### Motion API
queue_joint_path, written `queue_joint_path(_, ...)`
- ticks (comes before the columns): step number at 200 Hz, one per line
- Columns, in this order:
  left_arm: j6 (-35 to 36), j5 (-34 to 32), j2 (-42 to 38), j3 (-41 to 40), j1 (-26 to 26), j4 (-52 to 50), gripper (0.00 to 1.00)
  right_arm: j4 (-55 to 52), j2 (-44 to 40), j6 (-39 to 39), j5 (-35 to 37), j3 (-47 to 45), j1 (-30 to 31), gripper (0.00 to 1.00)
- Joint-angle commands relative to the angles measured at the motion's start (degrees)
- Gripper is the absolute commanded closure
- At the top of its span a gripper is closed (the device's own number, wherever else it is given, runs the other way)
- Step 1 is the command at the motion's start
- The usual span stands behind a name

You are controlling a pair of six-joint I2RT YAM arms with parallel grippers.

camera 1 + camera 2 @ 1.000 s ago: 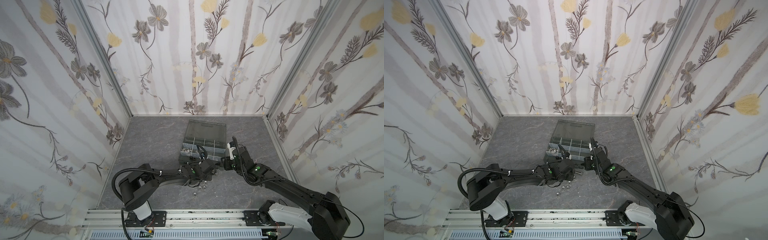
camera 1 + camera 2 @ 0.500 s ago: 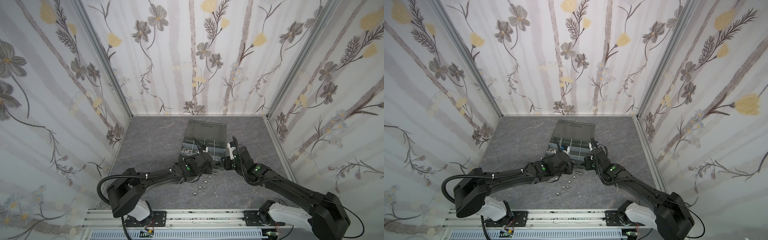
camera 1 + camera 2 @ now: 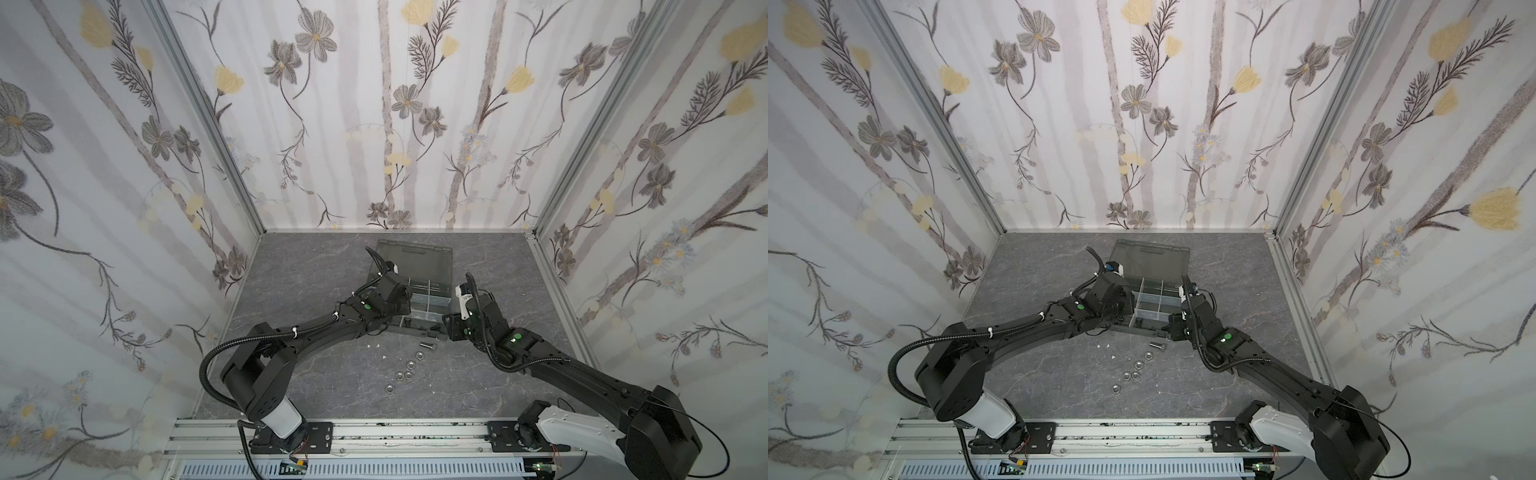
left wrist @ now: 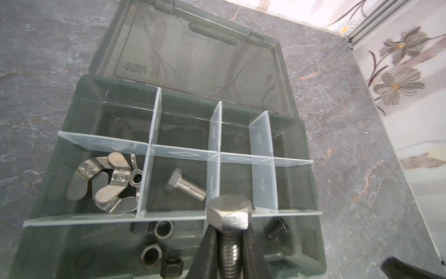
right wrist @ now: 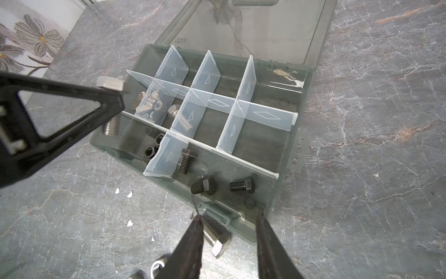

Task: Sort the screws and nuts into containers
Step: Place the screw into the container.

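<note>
Inside the organiser case [image 4: 96,96], separate compartments hold wing nuts [image 4: 103,193], one silver screw [image 4: 187,187], black nuts [image 4: 142,256] and black screws [image 5: 204,186]. The left gripper [image 4: 228,230] clamps a second silver screw [image 4: 228,216] over the case; the right gripper [image 5: 228,219] stands open, empty.

Your top views look down from high on the whole surface [image 3: 316,270]; both wrist cameras closely share the organiser case [image 4: 79,116].
</note>
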Motion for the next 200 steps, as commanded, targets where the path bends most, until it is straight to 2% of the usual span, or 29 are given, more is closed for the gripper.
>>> queue_joint_path(1,1.53,1.01,2.99,2.59,1.69,0.53,0.86,1.14,-0.39,0.46,-0.55,0.07,-0.11,0.63)
queue_joint_path(61,1.16,2.67,10.55,7.39,3.68,0.53,0.86,0.87,-1.26,0.62,-0.78,-0.05,-0.11,0.63)
queue_joint_path(106,0.21,2.41,10.52,6.03,4.22,0.53,0.85,0.52,-2.19,0.66,-0.42,-0.53,-0.09,0.63)
queue_joint_path(137,-0.26,2.41,9.89,5.16,4.19,0.53,0.78,0.58,-1.91,0.73,-0.46,-0.47,-0.15,0.62)
queue_joint_path(170,-0.91,2.32,8.98,4.20,4.17,0.53,0.63,0.59,-1.95,0.66,-0.55,-0.48,-0.11,0.62)
queue_joint_path(200,-1.18,2.10,7.39,3.56,4.17,0.53,0.56,0.59,-1.98,0.75,-0.67,-0.48,-0.12,0.62)
